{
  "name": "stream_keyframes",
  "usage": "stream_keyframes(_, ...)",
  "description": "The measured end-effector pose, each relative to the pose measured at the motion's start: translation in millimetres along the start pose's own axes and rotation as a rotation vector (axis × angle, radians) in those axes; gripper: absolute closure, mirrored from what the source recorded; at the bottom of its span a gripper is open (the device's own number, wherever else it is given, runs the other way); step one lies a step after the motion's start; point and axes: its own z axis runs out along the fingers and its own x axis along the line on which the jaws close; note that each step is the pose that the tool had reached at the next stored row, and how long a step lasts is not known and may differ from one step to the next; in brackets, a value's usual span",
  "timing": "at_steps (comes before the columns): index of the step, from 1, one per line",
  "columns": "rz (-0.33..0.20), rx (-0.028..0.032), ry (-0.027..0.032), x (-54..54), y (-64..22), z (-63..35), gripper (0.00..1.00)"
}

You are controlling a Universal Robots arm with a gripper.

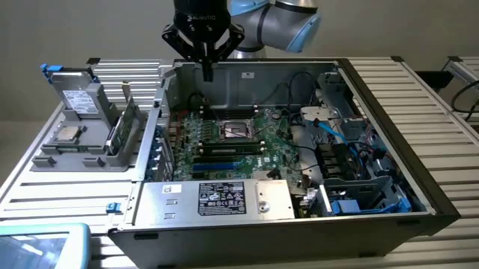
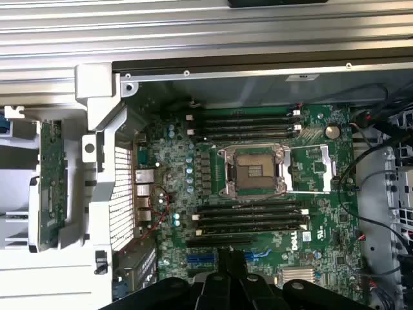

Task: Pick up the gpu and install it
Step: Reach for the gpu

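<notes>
The gpu (image 1: 120, 131) is a green card standing on edge in a grey holder (image 1: 75, 157), at the exterior view's left of the open computer case (image 1: 374, 101). It appears edge-on as a green strip (image 2: 50, 184) in the wrist view. My gripper (image 1: 207, 72) hangs above the far side of the case, over the motherboard (image 1: 258, 147), with its black fingers (image 2: 222, 266) shut together on nothing. It is well apart from the gpu. Below it lie the processor socket (image 2: 253, 171) and the blue expansion slots (image 2: 203, 259).
A silver boxy drive (image 1: 75, 96) and a small chip (image 1: 67, 133) also sit in the holder. The labelled power supply (image 1: 221, 199) fills the case's near side. Cables and a blue drive cage (image 1: 359, 202) crowd the exterior view's right. A screen's corner (image 1: 37, 246) shows in front.
</notes>
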Motion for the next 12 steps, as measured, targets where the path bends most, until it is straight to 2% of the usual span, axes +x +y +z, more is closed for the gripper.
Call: stream_keyframes(12, 0.0, 0.0002, 0.0, 0.0, 0.0, 0.0, 0.88)
